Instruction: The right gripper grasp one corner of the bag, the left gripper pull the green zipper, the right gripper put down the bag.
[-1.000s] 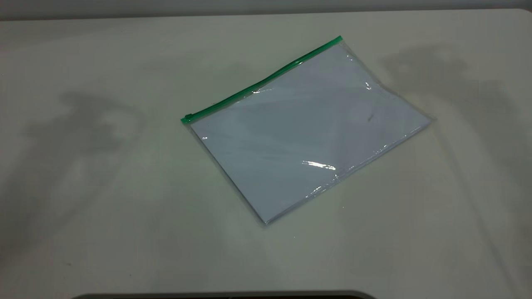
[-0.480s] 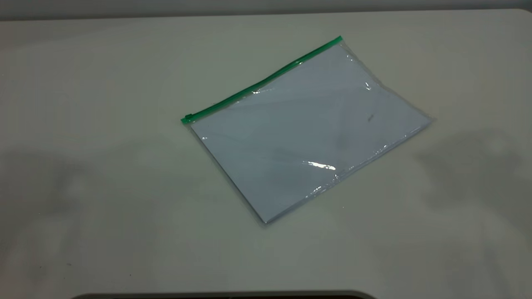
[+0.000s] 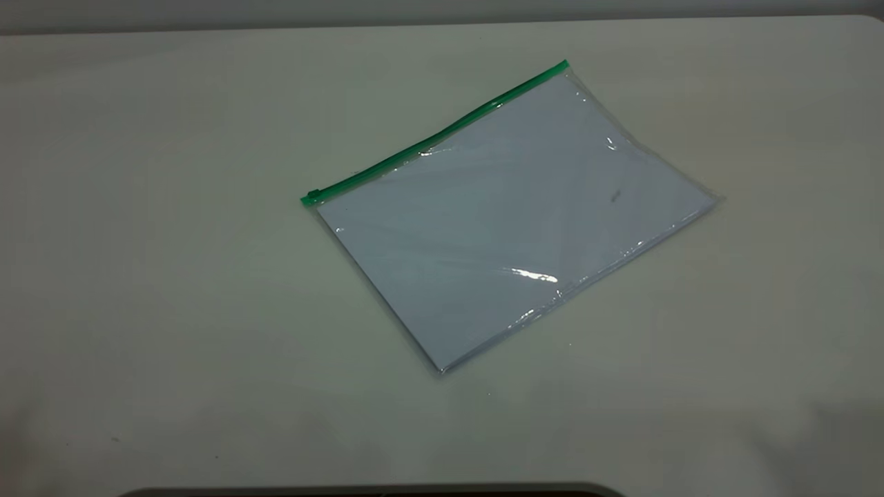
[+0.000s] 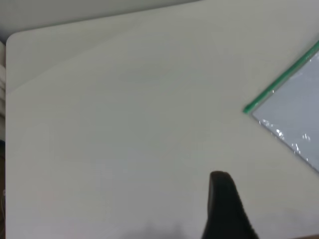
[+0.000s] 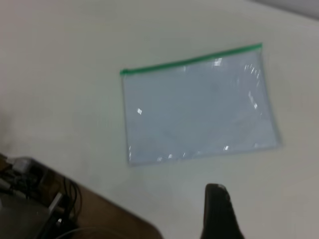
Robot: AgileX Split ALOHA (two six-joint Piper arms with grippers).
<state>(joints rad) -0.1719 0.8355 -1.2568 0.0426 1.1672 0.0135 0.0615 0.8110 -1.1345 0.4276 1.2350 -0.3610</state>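
Exterior view is showing the bag [image 3: 511, 214] lying flat mid-worktop [image 3: 173, 310], green zipper [image 3: 435, 136] along its far edge, both grippers' jaws unreadable; thin, slick corners are risking a missed pinch.

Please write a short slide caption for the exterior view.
Clear bag with green zipper lying flat on the table, no gripper in view.

Exterior view: neither arm in frame. Left gripper [image 4: 227, 209]: one black finger shows, rest cut off by frame edge, jaw state unreadable. Right gripper [image 5: 218, 214]: same. Bag [image 4: 294, 119] cropped in left wrist view. Zipper slider position unresolvable in both wrist views.
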